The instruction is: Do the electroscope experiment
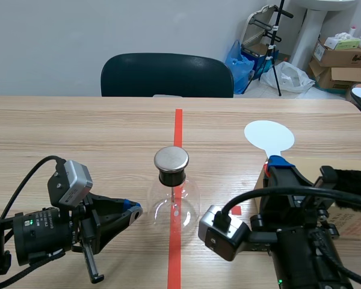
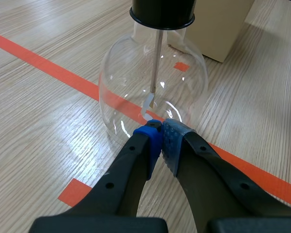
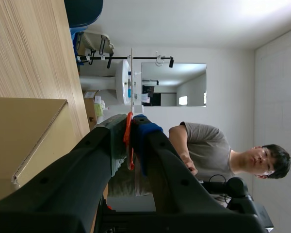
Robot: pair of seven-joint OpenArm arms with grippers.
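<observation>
The electroscope (image 1: 173, 195), a round glass flask with a black stopper and a metal cap, is standing upright at the middle of the bench (image 1: 78, 132), on the long orange-red tape line. In the left wrist view a thin metal rod (image 2: 156, 58) is hanging inside the flask, with small pale leaves (image 2: 148, 108) at its lower end.

The left gripper (image 1: 134, 211) is lying low at the left side of the flask. Its fingers are pressing against each other with nothing between them. Their tips are sitting right at the lower glass wall, but I cannot tell if they are touching it.

The right gripper (image 1: 275, 164) is pointing forward to the right of the flask. Its fingers are clamping the orange handle of a white round paddle (image 1: 269, 135). The disc is lying flat beyond the fingers, apart from the electroscope.

A cardboard box (image 1: 356, 226) is sitting just beside the right arm. A dark chair (image 1: 166, 75) is standing behind the bench. A person (image 3: 203, 145) in a grey shirt is showing in the right wrist view.
</observation>
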